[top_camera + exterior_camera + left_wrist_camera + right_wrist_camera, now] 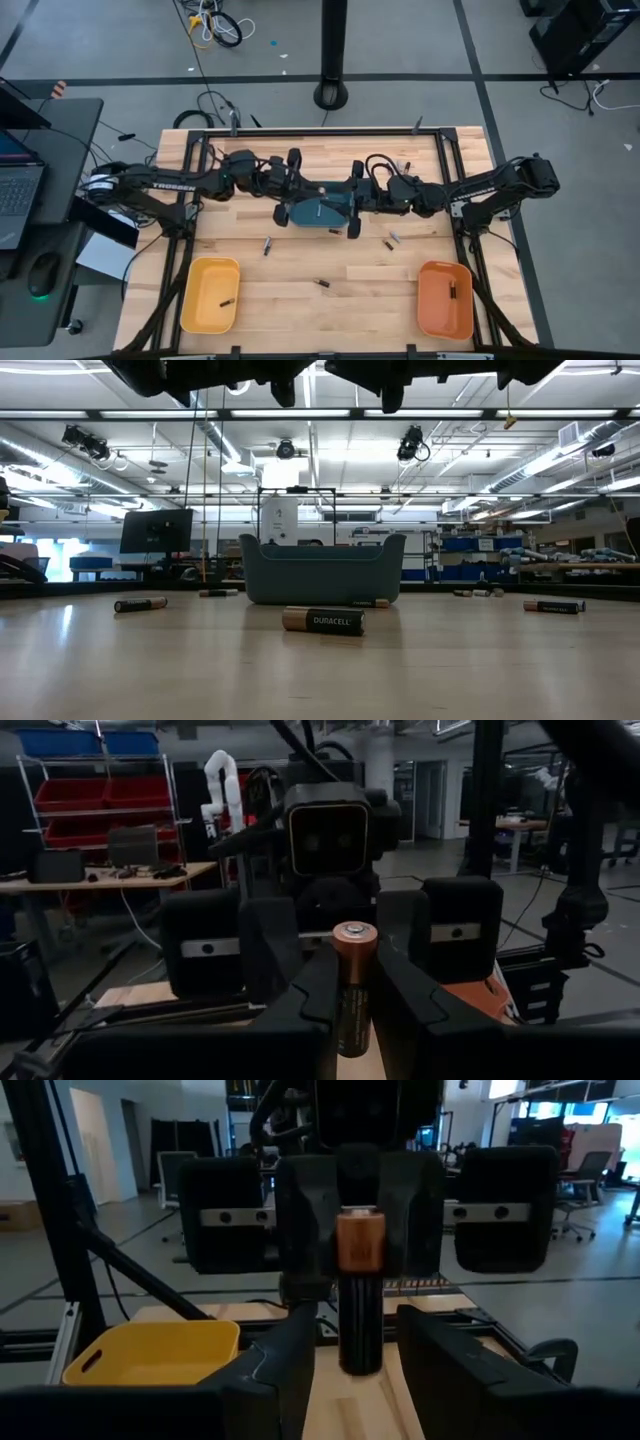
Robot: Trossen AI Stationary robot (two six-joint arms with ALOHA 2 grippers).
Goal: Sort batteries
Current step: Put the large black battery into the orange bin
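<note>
Copper-capped battery (352, 982): clamped in left pincer (352, 1005), over the bin.
Right pincer (352, 1360): wide around it.
Risk: fumbled handover, battery drops.

In the low view, both arms (300, 375) are cut off by the top edge. The far batteries (478, 593) are too small to tell apart.

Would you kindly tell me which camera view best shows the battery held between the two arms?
The left wrist view: the held battery stands close up, clamped in the left end effector. The right wrist view also shows it, with the right end effector open around it. The high and low views don't show it clearly.
</note>
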